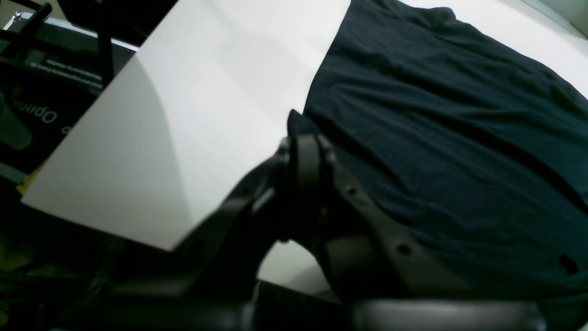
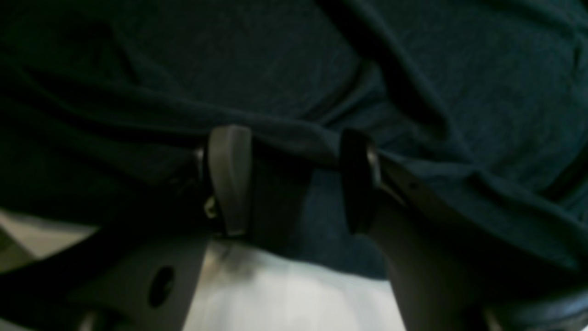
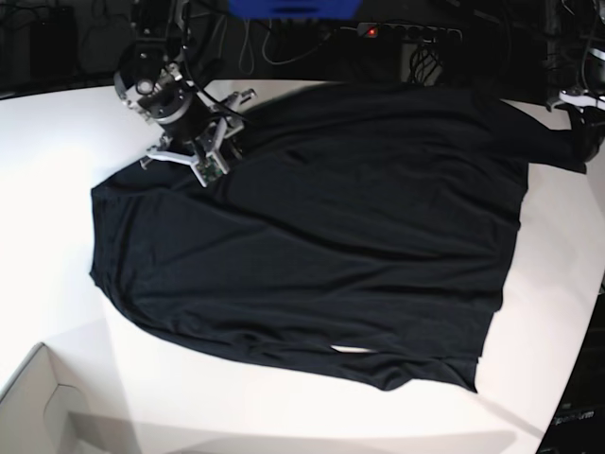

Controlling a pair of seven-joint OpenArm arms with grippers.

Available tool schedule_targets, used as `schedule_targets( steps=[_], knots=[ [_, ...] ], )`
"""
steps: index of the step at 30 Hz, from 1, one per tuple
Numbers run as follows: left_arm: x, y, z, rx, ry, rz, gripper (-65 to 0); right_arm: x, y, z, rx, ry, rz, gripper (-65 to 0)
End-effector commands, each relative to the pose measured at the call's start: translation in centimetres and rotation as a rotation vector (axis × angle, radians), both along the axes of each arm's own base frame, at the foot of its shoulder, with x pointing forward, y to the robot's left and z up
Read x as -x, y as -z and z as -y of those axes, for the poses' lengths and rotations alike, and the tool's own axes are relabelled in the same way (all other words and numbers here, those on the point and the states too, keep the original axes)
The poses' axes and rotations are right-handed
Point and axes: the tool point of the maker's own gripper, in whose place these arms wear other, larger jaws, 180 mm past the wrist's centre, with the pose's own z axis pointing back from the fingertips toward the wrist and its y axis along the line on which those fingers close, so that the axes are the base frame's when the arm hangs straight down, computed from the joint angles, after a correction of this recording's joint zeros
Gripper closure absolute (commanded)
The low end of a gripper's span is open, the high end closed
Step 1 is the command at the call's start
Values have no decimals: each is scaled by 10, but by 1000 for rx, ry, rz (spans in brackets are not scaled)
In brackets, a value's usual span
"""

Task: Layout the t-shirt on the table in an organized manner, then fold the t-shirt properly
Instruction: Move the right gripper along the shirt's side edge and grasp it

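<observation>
Shirt: the t-shirt (image 3: 321,236) is spread mostly flat across the middle of the table (image 3: 57,189), taking up a big chunk of it.
Long axis: runs side to side in the base view. One end stops short of the left edge, the other reaches toward the right edge.
Which way it points: honestly can't tell which end is collar and which is hem, it's all black on black.
Wrinkles: a few soft creases across the body. Along the near edge a small sliver of white table peeks through a fold.
Right gripper (image 2: 294,179): sits at the far left corner of the shirt, near the far edge of the table. Its fingers (image 2: 229,179) are partly open, straddling the cloth edge but not pinching it. So released, nothing held.
Left gripper (image 1: 305,151): at the far right corner of the shirt, by the table's right edge. Jaws are clenched and a little nub of black fabric pokes up right at the tips, so it looks clamped on the t-shirt corner.
Hard to see: the right wrist view is dark and blurry, mostly just fabric folds. In the base view the left gripper is cut off by the frame edge.
Other stuff: a pale cardboard box (image 3: 33,407) corner shows at the near left corner of the table.
</observation>
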Motion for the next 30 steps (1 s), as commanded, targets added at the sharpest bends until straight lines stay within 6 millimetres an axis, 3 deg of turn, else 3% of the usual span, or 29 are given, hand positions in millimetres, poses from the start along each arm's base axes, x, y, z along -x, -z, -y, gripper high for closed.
schedule_targets(
  steps=[1,10,13,19,26,30],
  knots=[
    [-4,-13,-2,-16,3,48,-3,-10,-9,-3,-21,3,41,-313],
    [-5,-14,-1,-16,3,54,-3,-11,-1,-1,-19,-3,25,-285],
    [-5,-15,-2,-17,4,54,-3,-12,-2,0,-17,-4,28,-214],
    [-6,-15,-3,-20,5,54,-3,-13,-3,0,-17,-4,31,0],
    [-6,-17,-2,-25,7,58,-3,-14,-5,6,4,-11,42,0],
    [-7,-19,-1,-26,9,64,-3,-24,-22,10,15,-7,93,0]
  ],
)
